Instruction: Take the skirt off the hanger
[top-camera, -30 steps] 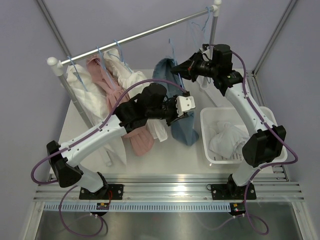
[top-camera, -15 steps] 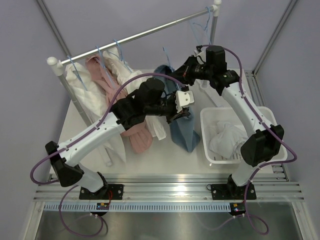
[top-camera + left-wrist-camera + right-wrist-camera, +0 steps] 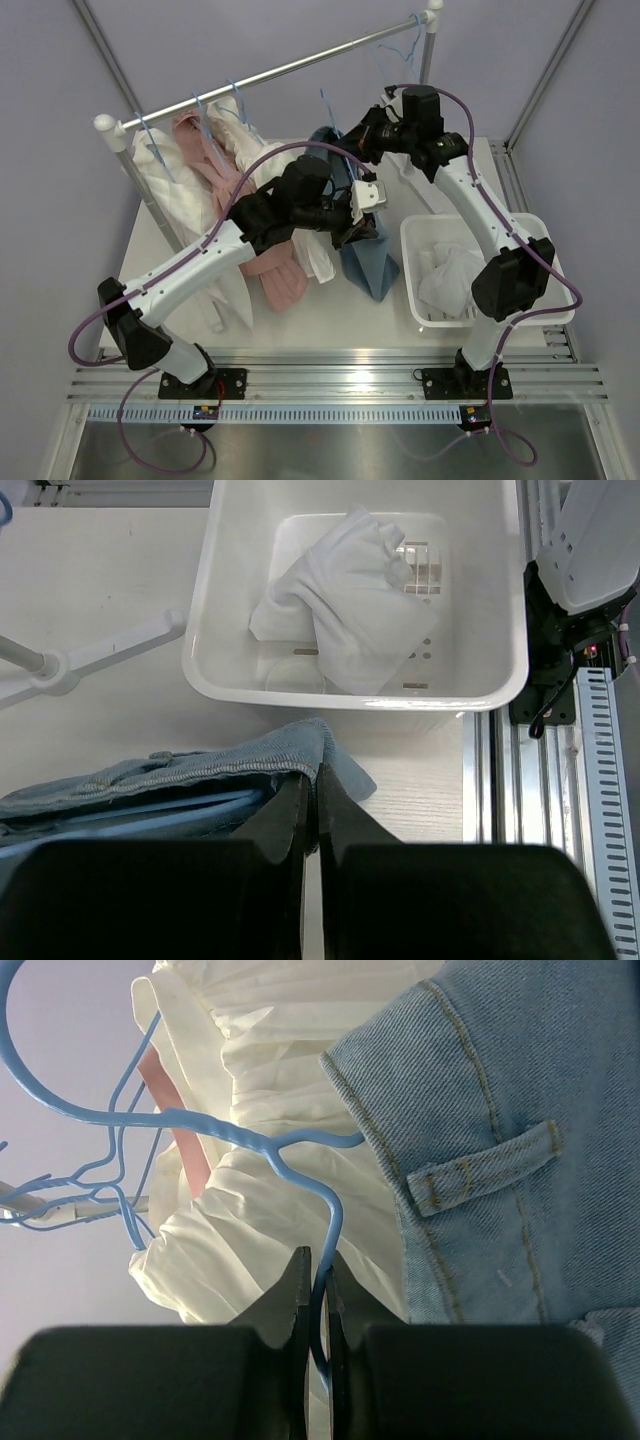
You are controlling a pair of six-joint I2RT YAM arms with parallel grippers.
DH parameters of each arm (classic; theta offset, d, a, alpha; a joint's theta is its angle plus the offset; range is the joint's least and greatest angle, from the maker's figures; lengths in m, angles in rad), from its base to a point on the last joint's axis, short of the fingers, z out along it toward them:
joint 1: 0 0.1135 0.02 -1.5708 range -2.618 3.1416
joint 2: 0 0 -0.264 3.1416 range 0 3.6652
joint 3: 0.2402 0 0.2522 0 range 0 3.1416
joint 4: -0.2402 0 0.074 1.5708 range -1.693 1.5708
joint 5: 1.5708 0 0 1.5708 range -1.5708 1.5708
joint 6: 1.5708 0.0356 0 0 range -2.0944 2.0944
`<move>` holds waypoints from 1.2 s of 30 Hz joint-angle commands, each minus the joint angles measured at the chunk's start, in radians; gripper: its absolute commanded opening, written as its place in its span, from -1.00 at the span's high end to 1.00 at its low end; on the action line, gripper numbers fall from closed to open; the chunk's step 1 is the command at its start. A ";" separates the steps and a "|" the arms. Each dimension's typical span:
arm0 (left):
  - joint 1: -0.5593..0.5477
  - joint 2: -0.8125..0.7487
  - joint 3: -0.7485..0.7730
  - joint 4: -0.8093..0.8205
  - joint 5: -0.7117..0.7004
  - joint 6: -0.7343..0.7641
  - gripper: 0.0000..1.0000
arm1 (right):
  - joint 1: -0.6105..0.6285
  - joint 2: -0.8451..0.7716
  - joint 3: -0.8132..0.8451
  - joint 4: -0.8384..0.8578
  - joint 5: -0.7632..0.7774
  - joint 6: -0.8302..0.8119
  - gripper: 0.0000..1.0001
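Shifted leftward over the last second. Nearest, nipped shut on the edge of the denim skirt [image 3: 170,780] with the left gripper [image 3: 310,788], beside the basket [image 3: 215,600]. Farther, clamped tight on the wire of the blue hanger [image 3: 205,1126] with the right gripper [image 3: 316,1265]. Probably mid-pull, waistband not yet off.

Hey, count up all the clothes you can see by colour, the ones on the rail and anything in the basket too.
White: 3, left rail garment, middle rail garment, basket cloth
Pink: 1, pink garment
Blue: 1, denim skirt
Total: 5
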 commanded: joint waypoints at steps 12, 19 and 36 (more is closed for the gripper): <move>0.027 -0.116 -0.140 0.075 0.030 -0.044 0.28 | -0.047 -0.047 -0.007 0.244 -0.167 0.053 1.00; 0.039 -0.176 -0.159 0.112 -0.104 -0.042 -0.07 | -0.060 -0.100 -0.057 0.160 -0.322 -0.155 1.00; 0.055 -0.312 -0.216 0.212 -0.430 -0.048 -0.29 | -0.161 -0.209 -0.004 -0.596 -0.480 -1.071 1.00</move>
